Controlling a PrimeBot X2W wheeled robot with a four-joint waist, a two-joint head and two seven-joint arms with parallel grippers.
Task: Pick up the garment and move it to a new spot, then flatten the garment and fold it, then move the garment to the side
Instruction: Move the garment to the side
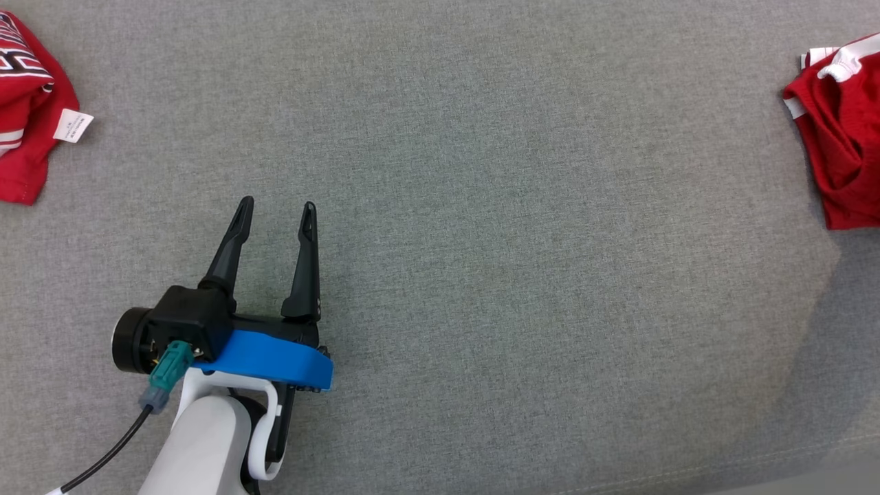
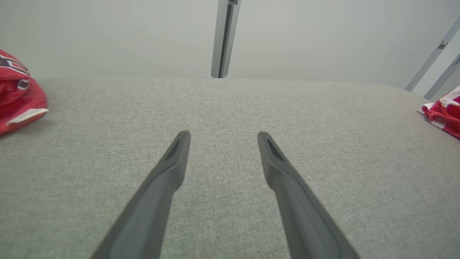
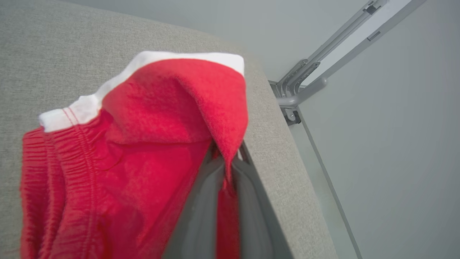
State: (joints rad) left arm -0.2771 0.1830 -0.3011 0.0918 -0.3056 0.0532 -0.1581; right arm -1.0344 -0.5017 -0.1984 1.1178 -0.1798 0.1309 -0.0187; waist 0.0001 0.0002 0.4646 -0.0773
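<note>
**Right gripper's got the red garment, left one's idle**

Your right gripper (image 3: 227, 163) is pinched on a fold of the red garment (image 3: 143, 144). It's fleecy knit with a white trim and a ribbed elastic band. In the head view the garment (image 1: 839, 130) is bunched at the table's (image 1: 481, 206) right edge, long axis running near-to-far, white trim at the far end. Your left gripper (image 1: 277, 203) hangs spread apart over bare grey weave, holding nothing. A second red jersey (image 1: 24, 124) lies far left.
</note>
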